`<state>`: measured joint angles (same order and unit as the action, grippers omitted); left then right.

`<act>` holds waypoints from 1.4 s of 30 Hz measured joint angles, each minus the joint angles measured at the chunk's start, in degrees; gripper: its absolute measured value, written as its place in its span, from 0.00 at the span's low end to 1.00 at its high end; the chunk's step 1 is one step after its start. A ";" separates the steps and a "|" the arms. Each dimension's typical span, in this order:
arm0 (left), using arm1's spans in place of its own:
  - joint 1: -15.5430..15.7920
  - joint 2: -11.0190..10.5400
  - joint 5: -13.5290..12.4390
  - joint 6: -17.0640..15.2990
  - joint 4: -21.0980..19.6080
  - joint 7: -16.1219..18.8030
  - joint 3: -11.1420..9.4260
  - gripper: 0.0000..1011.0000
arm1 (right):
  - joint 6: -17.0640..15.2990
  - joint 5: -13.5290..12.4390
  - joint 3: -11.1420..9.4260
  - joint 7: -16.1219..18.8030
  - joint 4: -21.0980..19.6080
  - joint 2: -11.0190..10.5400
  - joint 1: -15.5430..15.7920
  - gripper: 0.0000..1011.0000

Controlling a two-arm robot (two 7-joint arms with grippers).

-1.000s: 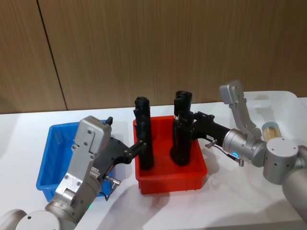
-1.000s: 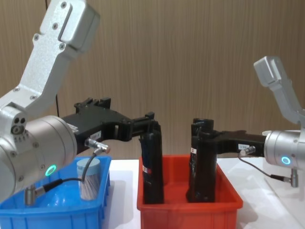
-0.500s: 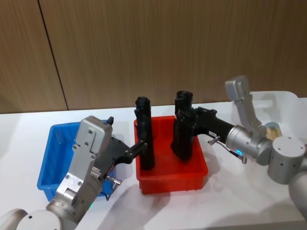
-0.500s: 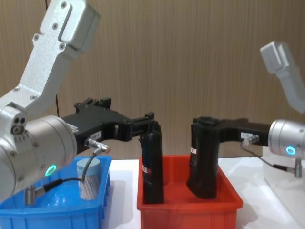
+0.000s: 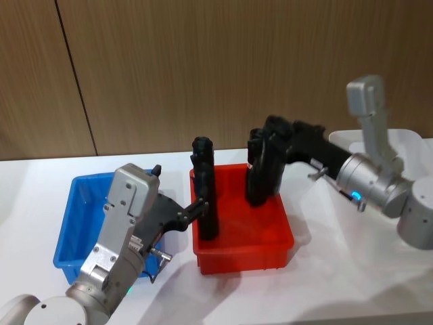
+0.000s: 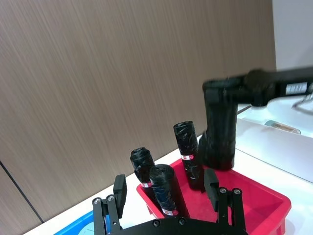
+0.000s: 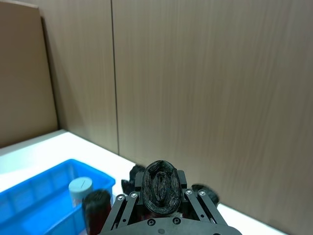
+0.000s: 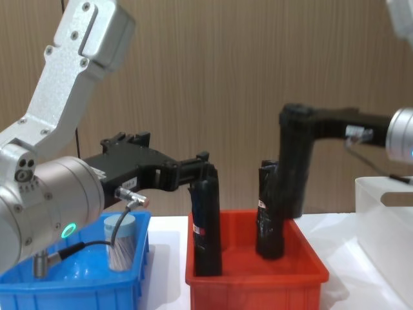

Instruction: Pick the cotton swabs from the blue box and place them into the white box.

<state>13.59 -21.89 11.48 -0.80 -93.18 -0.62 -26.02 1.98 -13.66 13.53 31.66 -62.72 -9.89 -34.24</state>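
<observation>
One tub of cotton swabs (image 8: 120,242) with a pale lid stands in the blue box (image 8: 77,290), also seen as cotton swabs (image 7: 80,188) in the blue box (image 7: 39,196). My left gripper (image 6: 165,185) is open, its fingers on either side of a roll of black bags (image 8: 206,226) in the red bin. My right gripper (image 8: 295,119) is shut on another roll of black bags (image 8: 294,168), held lifted over the red bin. The white box (image 8: 381,213) stands at the right. A lying tub that looks like cotton swabs (image 6: 281,127) rests in the white box (image 6: 274,147).
The red bin (image 5: 243,237) sits between the blue box (image 5: 74,217) and the white box (image 5: 409,139). A further roll of black bags (image 8: 268,219) stands in it behind the lifted one. A wood-panel wall runs along the back of the white table.
My right gripper has risen with the roll of black bags, lifting it up off the floor of the red bin. The left arm has not moved.
</observation>
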 joint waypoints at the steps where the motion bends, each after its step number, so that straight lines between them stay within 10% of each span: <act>1: 0.00 0.00 0.00 0.00 0.00 0.00 0.00 0.99 | -0.33 -0.07 -0.12 -0.34 -0.92 -0.18 0.27 0.35; 15: 0.00 0.00 0.00 0.00 0.00 0.00 0.00 0.99 | -6.26 -0.54 -3.05 -8.61 -14.98 -3.74 4.29 0.35; 42: 0.00 0.00 0.00 0.00 0.00 0.00 0.00 0.99 | -15.92 3.34 -8.10 -23.62 -19.80 -8.48 6.90 0.35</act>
<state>13.59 -21.89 11.48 -0.79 -93.18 -0.62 -26.02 -13.94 -10.32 5.43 8.03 -82.51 -18.37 -27.34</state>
